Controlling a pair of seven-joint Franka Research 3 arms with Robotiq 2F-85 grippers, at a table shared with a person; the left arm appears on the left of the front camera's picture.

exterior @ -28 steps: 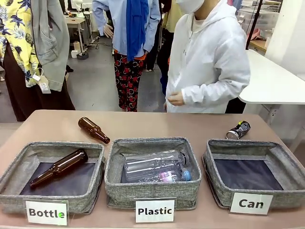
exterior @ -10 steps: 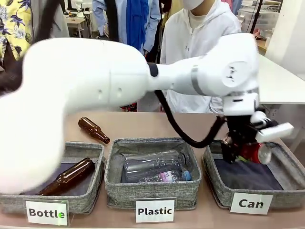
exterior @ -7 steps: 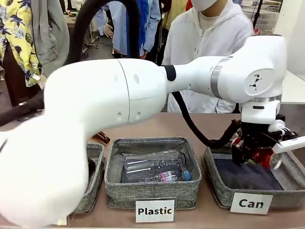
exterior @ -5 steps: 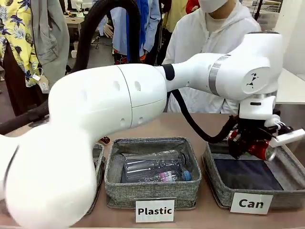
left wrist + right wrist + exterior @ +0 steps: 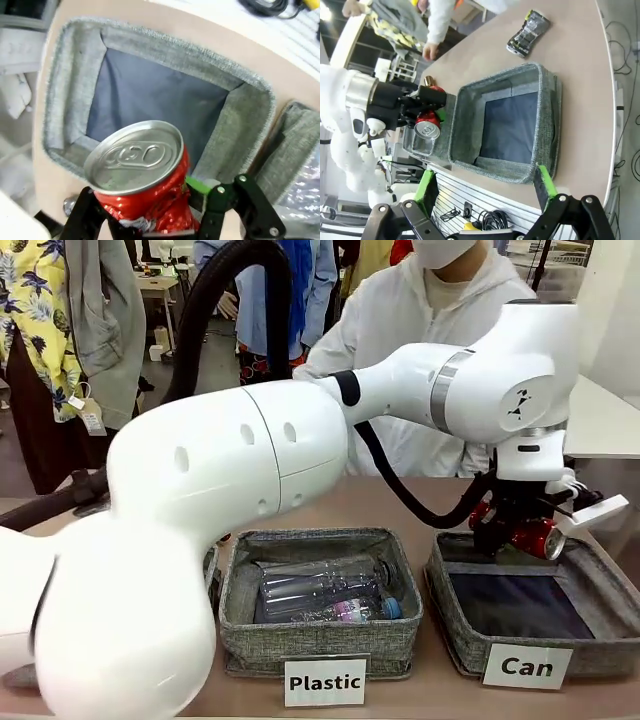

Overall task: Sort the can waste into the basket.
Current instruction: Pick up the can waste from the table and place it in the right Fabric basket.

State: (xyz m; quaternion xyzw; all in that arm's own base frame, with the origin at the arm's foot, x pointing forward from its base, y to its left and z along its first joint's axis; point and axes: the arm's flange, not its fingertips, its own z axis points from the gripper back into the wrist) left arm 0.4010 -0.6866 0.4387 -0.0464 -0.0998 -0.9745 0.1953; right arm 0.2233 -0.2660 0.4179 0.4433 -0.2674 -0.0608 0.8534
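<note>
My left arm reaches across the table from the left. Its gripper (image 5: 522, 531) is shut on the shiny red crushed can (image 5: 537, 538), which hangs over the far left part of the grey "Can" basket (image 5: 603, 565). In the left wrist view the red can (image 5: 142, 172) sits lid-up between the fingers, above the basket's dark base (image 5: 160, 100). The black can with green and white markings (image 5: 527, 32) lies on the table beyond the basket (image 5: 543, 125); the left gripper (image 5: 426, 111) with the red can (image 5: 427, 126) is at the basket's side. My right gripper (image 5: 486, 189) is open, well above the table.
The middle "Plastic" basket (image 5: 245, 615) holds clear plastic bottles. A person in a white hoodie (image 5: 400, 330) stands at the far side, with one hand (image 5: 429, 50) near the table edge. My left arm's bulk covers the table's left half in the front view.
My left arm swung in over the table carrying the red can. Within the last second the can dipped towards the "Can" basket, then rose a little, still held.
</note>
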